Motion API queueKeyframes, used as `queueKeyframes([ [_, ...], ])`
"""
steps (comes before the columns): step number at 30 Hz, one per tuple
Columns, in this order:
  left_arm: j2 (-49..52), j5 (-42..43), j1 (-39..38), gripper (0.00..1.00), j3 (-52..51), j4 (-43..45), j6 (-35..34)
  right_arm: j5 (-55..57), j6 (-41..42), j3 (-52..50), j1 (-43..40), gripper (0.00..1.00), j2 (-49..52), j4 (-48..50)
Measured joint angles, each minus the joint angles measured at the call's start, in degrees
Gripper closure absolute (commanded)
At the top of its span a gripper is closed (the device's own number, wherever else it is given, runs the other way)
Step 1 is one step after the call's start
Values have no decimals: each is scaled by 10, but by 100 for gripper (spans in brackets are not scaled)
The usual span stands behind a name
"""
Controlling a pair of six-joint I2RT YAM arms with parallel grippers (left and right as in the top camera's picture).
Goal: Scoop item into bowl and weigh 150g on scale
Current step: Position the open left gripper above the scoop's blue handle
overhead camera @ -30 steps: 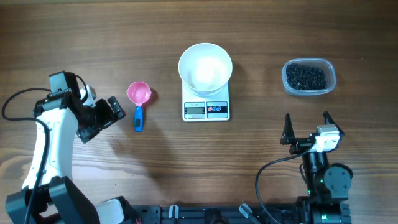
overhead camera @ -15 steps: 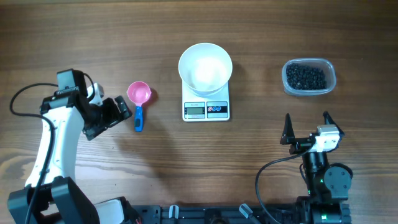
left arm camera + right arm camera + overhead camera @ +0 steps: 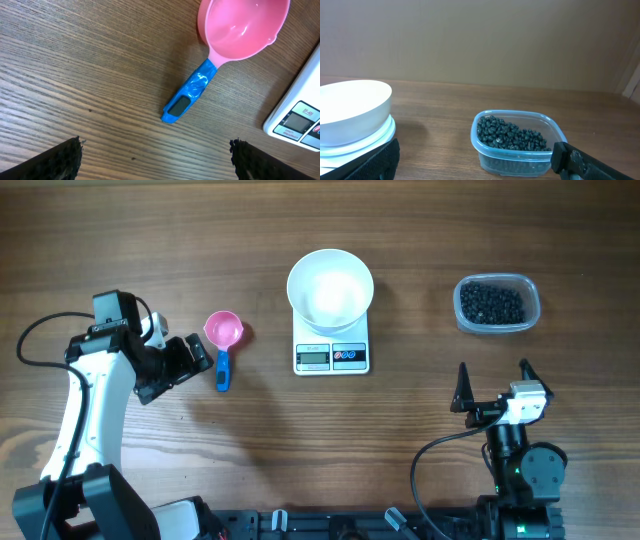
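Moved closer to the pink scoop [image 3: 223,332] since a second ago, the left gripper [image 3: 193,356] gapes wide, empty; the right gripper [image 3: 493,370] likewise. Wooden table [image 3: 150,240], beige wall [image 3: 470,40] behind; the scale [image 3: 331,357] carries the white bowl [image 3: 330,288]; a clear tub [image 3: 462,320], well right, holds the black beads [image 3: 490,303]

Bare bench [image 3: 260,420] wide open along near side; scoop [image 3: 223,332] lies just ahead of spread left tool [image 3: 193,358]; scale [image 3: 331,356] carrying bowl [image 3: 330,290] blocks path rightward from scoop; tub [image 3: 497,304] beyond right tool [image 3: 493,375], gap between unobstructed.
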Motion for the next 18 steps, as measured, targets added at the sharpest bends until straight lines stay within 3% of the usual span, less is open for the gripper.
queueKeyframes([
  [18,0,0,0,0,0,8,0,0,0,0,0,0,0,0],
])
